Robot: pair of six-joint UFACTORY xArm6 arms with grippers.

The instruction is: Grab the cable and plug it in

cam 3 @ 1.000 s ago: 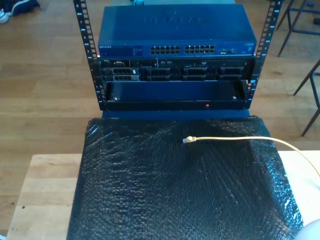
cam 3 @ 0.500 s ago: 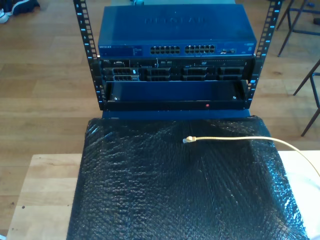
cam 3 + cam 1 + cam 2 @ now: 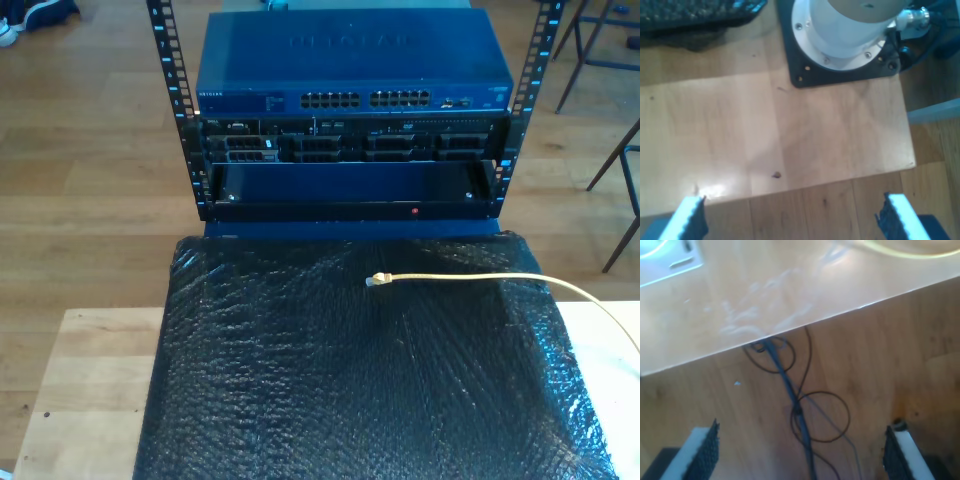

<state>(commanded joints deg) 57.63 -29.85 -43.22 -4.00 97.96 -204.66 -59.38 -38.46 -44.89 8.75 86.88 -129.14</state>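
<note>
The pale-yellow cable [image 3: 500, 278] lies across the black bubble-wrap mat [image 3: 300, 380], its clear plug [image 3: 378, 281] pointing toward the exterior view's left. Its tail runs off the exterior view's right edge. A blue network switch [image 3: 350, 60] with a row of ports [image 3: 365, 99] sits on top of the rack behind the mat. My first gripper [image 3: 792, 220] is open over bare wooden table, nothing between its fingers [image 3: 690, 222]. My second gripper [image 3: 802, 455] is open above the floor past the table edge. A curve of the cable [image 3: 910, 255] lies on the table beyond it.
The rack's black uprights [image 3: 170, 80] flank the switch, with server bays [image 3: 340, 145] below it. A white arm base [image 3: 850, 25] on a black plate stands near my first gripper. Thin black cables [image 3: 790, 385] loop on the floor under my second gripper. Chair legs [image 3: 615, 150] stand at the exterior view's right.
A white rounded arm part that sat in the exterior view's lower right corner one second ago has left the picture. The cable and plug have not moved.
</note>
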